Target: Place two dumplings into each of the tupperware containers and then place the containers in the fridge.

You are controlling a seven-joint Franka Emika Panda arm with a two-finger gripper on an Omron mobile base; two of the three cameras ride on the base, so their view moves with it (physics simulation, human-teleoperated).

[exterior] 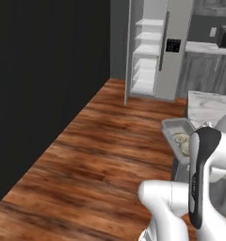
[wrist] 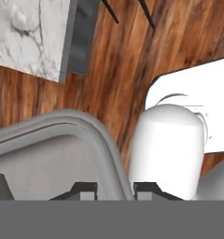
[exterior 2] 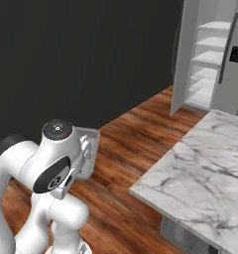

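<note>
Now a shallow translucent grey tupperware container [exterior: 177,133], dumplings [exterior: 182,141] inside, is held aloft by its rim in the narrowly closed gripper [wrist: 115,187]. Carrying is underway; the open light grey fridge [exterior: 150,52] must be approached next.

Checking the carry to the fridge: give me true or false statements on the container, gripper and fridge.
1. The gripper is clamped on the container's rim. True.
2. The fridge door is closed. False: it stands open, its white shelves showing.
3. The container is empty. False: dumplings lie inside.
4. The container rests on the marble counter. False: it is held over the wooden floor.
</note>
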